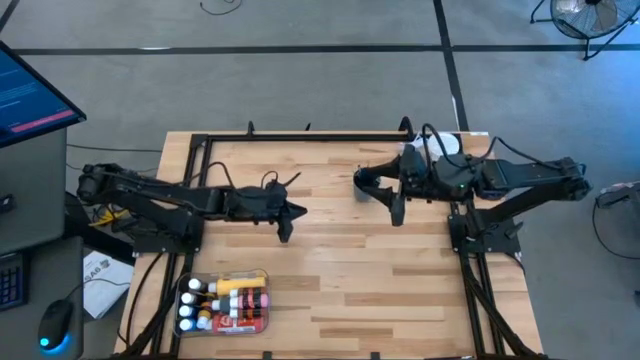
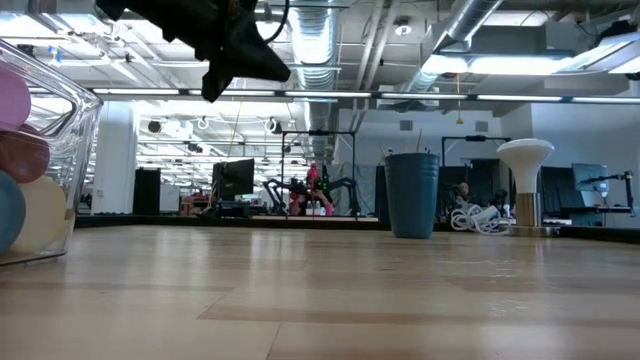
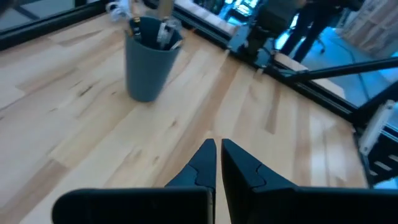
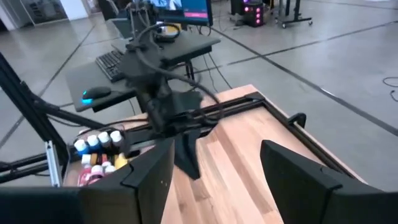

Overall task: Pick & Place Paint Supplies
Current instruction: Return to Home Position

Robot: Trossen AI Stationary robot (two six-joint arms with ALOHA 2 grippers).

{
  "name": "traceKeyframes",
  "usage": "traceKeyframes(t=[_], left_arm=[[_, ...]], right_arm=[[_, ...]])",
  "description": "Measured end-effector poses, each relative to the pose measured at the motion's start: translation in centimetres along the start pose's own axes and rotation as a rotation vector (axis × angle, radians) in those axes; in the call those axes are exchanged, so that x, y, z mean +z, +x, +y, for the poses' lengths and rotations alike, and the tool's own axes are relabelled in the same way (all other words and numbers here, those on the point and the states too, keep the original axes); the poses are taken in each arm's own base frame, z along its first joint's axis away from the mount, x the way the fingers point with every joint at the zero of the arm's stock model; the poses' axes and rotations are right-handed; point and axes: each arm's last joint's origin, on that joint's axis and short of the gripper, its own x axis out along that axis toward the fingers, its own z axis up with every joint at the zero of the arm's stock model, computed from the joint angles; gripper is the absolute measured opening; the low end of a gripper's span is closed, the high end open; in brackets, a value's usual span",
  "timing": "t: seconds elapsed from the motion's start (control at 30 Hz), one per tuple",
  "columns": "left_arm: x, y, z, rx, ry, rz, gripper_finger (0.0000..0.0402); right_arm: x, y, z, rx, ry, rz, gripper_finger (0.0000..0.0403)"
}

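Note:
Several small paint bottles point(image 1: 222, 298) with white caps lie in a clear tray point(image 1: 262, 318) at the table's near left; the tray's wall point(image 2: 70, 150) also shows in the low view. A grey-blue cup point(image 3: 148, 62) stands upright on its base on the table with brushes point(image 3: 163, 28) sticking out of it. My left gripper point(image 1: 288, 222) hangs shut and empty above the table's middle, its fingertips point(image 3: 217, 152) pointing toward the cup. My right gripper point(image 4: 214, 174) is open and empty, high over the far right, near the cup point(image 2: 412, 195).
A white, flared, lamp-like thing on a metal base stands at the far right by the right arm's base. A black frame rail point(image 1: 300, 137) runs along the far edge. Bare wood point(image 1: 380, 290) spreads over the near middle and right. A desk with a mouse point(image 1: 55, 325) sits left of the table.

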Motion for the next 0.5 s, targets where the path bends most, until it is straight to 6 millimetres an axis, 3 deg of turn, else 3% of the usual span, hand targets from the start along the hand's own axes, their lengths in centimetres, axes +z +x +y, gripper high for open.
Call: traceKeyframes(t=[0.27, 0.5], left_arm=[[0.9, 0.4, 1.5, 0.026, -0.031, -0.011, 0.0], [0.9, 0.4, 1.6, 0.003, -0.033, 0.001, 0.0]], right_arm=[[-0.5, -0.8, 0.2, 0.003, 0.008, 0.043, 0.0232], [-0.8, -0.9, 0.2, -0.035, -0.006, 0.066, 0.0232]])
